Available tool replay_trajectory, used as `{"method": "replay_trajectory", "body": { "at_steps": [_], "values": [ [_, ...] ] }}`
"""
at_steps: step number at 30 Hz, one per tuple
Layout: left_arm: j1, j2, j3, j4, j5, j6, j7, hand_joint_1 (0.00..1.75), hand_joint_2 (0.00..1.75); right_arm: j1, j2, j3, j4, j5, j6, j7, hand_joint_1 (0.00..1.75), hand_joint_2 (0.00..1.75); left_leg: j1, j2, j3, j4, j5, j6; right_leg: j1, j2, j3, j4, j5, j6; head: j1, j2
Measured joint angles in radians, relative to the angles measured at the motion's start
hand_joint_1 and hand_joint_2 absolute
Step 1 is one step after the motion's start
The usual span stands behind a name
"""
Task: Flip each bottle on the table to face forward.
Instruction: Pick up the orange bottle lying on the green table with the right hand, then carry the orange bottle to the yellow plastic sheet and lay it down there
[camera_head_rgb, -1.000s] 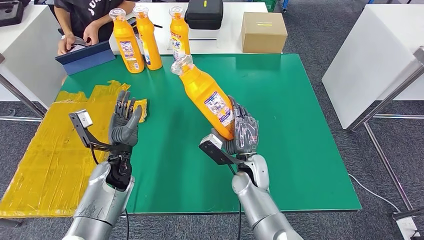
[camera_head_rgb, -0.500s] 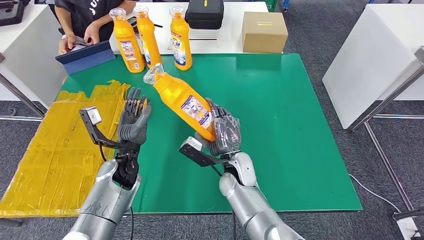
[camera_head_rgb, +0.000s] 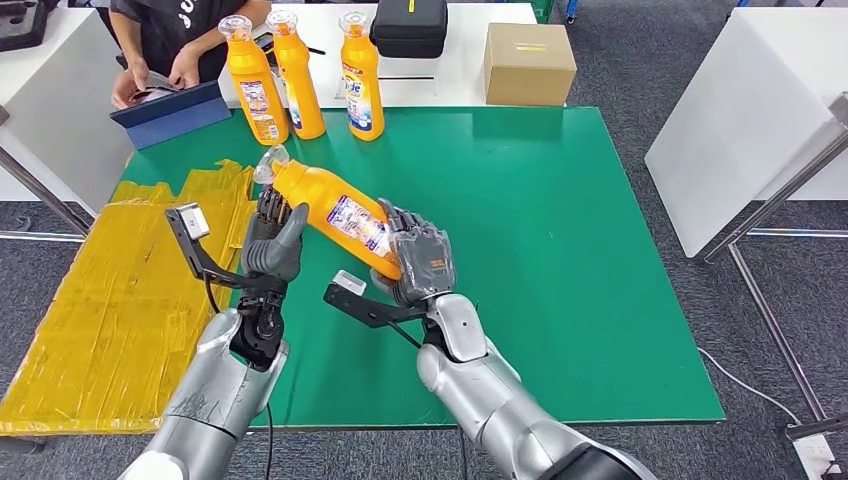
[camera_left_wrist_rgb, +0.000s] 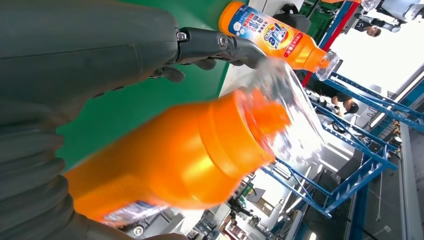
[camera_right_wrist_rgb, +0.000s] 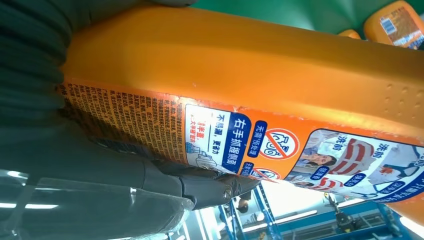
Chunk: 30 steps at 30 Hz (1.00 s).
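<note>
Holding an orange bottle (camera_head_rgb: 335, 213) tilted above the green bench (camera_head_rgb: 560, 260), the right hand (camera_head_rgb: 418, 266) is clamped around its lower body.

The bottle leans steeply, its clear cap toward the left hand (camera_head_rgb: 272, 240), which points forward just beside the bottle's neck with fingers spread and nothing gripped; whether it touches the bottle I cannot tell. The back label with small print faces up toward the head camera. Three more orange bottles (camera_head_rgb: 296, 75) stand upright in a row at the bench's far edge, the rightmost showing a blue front label. Yellow sheeting (camera_head_rgb: 100, 300) lies on the bench on the robot's left. Beyond, a white bench carries a cardboard box (camera_head_rgb: 528, 63) and a black case (camera_head_rgb: 408, 26), and a person (camera_head_rgb: 160, 40) stands by a blue tablet (camera_head_rgb: 170, 112).
</note>
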Motion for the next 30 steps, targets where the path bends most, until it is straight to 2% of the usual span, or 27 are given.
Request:
{"method": "replay_trajectory", "body": {
  "at_steps": [11,20,30],
  "values": [
    [-0.011,-0.008,-0.002,0.026,0.008,-0.006,0.003,0.00,1.75,-0.028,0.000,0.050,0.050,0.046,-0.002,0.049,1.75,1.75,0.000,0.000,0.000,0.000,0.000,0.000,0.000,0.000,0.000,0.000,0.000,0.000,0.000,0.000],
    [-0.024,-0.010,-0.004,0.047,0.027,-0.009,0.003,0.00,1.75,-0.041,0.000,0.118,0.071,0.017,-0.007,0.072,1.75,1.75,0.000,0.000,0.000,0.000,0.000,0.000,0.000,0.000,0.000,0.000,0.000,0.000,0.000,0.000],
    [-0.028,-0.011,-0.004,0.065,0.037,-0.021,-0.001,0.00,1.75,-0.052,0.000,0.169,0.071,-0.011,-0.010,0.046,1.75,1.75,0.000,0.000,0.000,0.000,0.000,0.000,0.000,0.000,0.000,0.000,0.000,0.000,0.000,0.000]
  ]
}}
